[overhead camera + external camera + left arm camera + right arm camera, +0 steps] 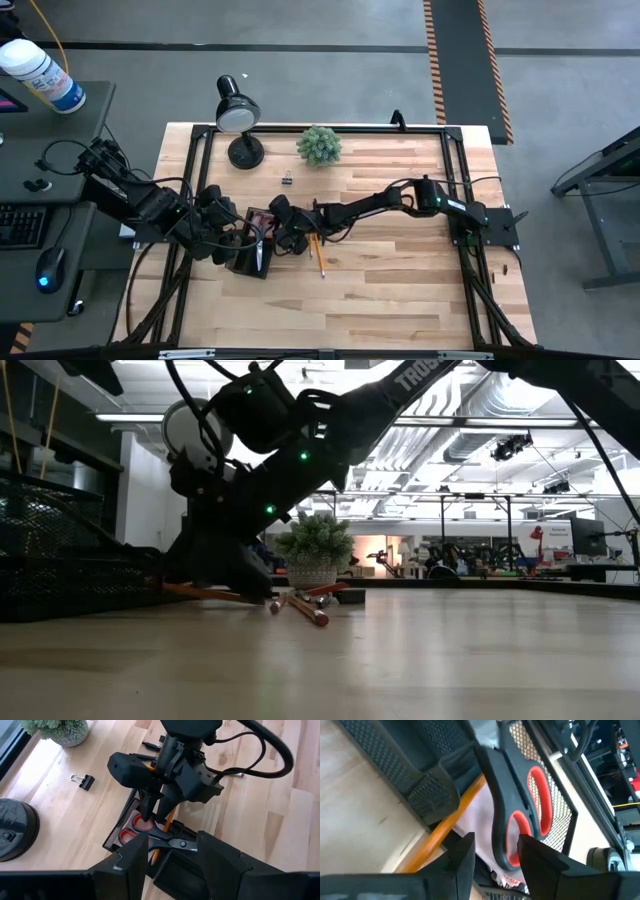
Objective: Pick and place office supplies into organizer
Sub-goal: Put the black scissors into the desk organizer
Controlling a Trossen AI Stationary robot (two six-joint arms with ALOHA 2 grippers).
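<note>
The right gripper (pixel 149 815) hangs half-open, empty, just above the scissors (pixel 150 832) lying in the organizer (pixel 120 827). Pencils (pixel 318 254) beside it and a binder clip (pixel 83 781) farther off remain on the table.

Light wood-plank table (pixel 400 290) w/ black frame rails. On it: black desk lamp (pixel 238 120) upper left, green plant (pixel 319 145) top centre, binder clip (pixel 287 179) just below betw. them, black organizer (pixel 252 252) centre-left, pencils (pixel 317 254) loose just right of it.
</note>
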